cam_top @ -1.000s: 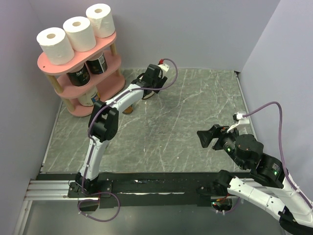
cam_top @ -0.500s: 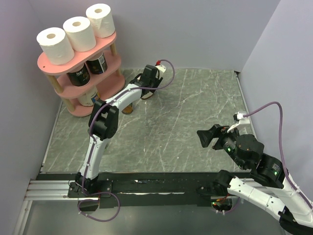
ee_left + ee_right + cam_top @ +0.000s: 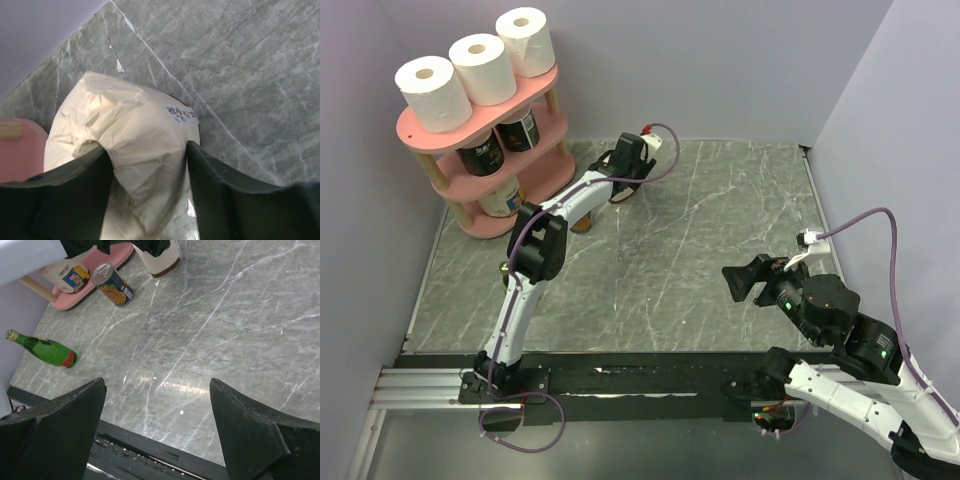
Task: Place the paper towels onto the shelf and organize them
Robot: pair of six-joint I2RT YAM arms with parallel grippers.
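Three paper towels, white rolls (image 3: 432, 92) (image 3: 482, 68) (image 3: 525, 42), stand in a row on the top board of the pink shelf (image 3: 552, 77) at the far left. My left gripper (image 3: 623, 170) is right of the shelf. In its wrist view both fingers press the crumpled top of a cream paper-wrapped tub (image 3: 135, 145), which stands on the table. The right wrist view shows that tub (image 3: 159, 257) with a brown base. My right gripper (image 3: 743, 281) hangs open over the near right of the table, with nothing between its fingers (image 3: 65, 422).
Dark labelled cans (image 3: 480, 155) (image 3: 523, 128) fill the shelf's middle board and a pale tub (image 3: 500, 197) sits on the lowest. An orange can (image 3: 112, 285) stands near the shelf's foot (image 3: 95, 270). A green bottle (image 3: 42, 350) stands on the table's left side.
My left wrist has shifted slightly left toward the shelf, staying around the paper-wrapped tub. The right arm has not moved.
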